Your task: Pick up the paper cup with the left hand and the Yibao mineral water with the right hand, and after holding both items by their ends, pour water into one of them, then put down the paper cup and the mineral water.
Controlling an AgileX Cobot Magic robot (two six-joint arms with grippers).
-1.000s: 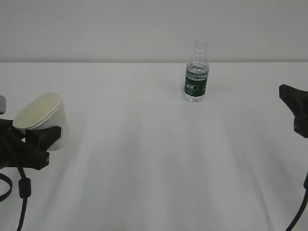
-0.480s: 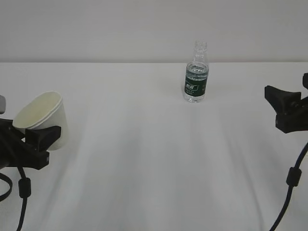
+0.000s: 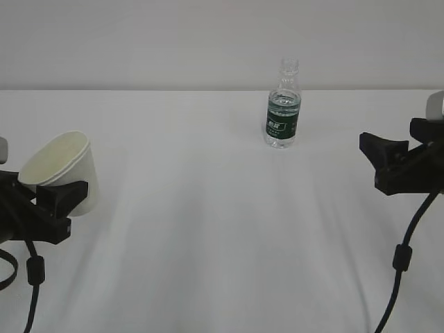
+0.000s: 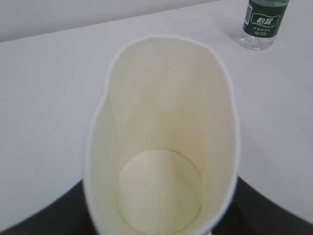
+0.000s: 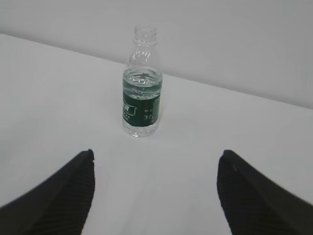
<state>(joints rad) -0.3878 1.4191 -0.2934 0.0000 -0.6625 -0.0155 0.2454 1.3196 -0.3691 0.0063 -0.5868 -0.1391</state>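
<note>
Exterior view: the left hand grips the small white tapered paper cup, tilted, near left above the white tabletop. The right hand is open, well right of the small clear green-labelled Yibao mineral water bottle.

Left wrist view: the cup's rim is squeezed oval; it looks light and crushable.

Right wrist view: the bottle stands upright, uncapped and centred between spread fingers; probably slippery, best taken low.

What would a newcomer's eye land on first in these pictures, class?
First the paper cup, tilted at the left edge in the left end effector, its inside empty. Next the Yibao mineral water, upright and uncapped, far across the white table. The right end effector stands open, apart from it.
</note>
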